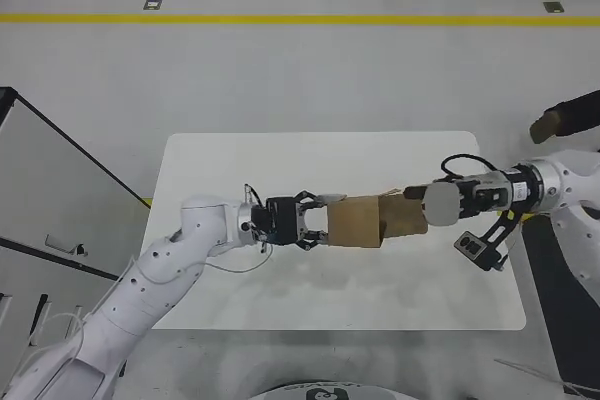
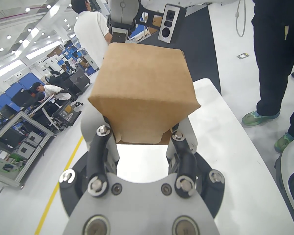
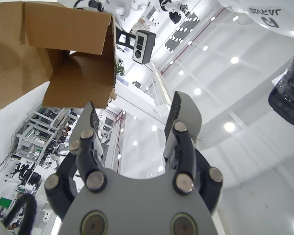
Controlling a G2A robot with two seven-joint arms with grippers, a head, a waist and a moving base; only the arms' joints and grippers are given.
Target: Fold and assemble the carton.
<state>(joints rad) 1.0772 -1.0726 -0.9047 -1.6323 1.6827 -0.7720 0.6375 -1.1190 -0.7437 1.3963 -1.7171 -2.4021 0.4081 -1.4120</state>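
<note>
A white table (image 1: 280, 160) stands on a pale workshop floor, with a yellow line (image 1: 300, 18) running across behind it. A grey cabinet (image 1: 30, 180) sits just off the table's left edge.

The left arm comes in from the lower left, over the tabletop. The left gripper (image 1: 313, 222) is clamped on the near end of the carton (image 1: 355, 222), with its fingers (image 2: 186, 128) pressing on either side of the brown body. The carton lies on its side above the middle of the table, clear of the surface, between the two grippers. It seems to be held aloft like this so that the table does not get in the way of the flaps and the far end can be reached.

That far end is open, and a flap (image 3: 110, 57) stands out from it unfolded. The right gripper (image 3: 133, 101) sits just beside this flap. Its jaws are spread and nothing is between them. One finger is right at the flap's edge, though I cannot tell whether it touches.

I judge that the left gripper serves as a vice, while the right one is free to work the open end. The body looks squared up and the end is not yet closed, so the job is partway done. The next move probably calls for pressing the flap inward, and a hard push could twist the carton in the one grip that holds it
</note>
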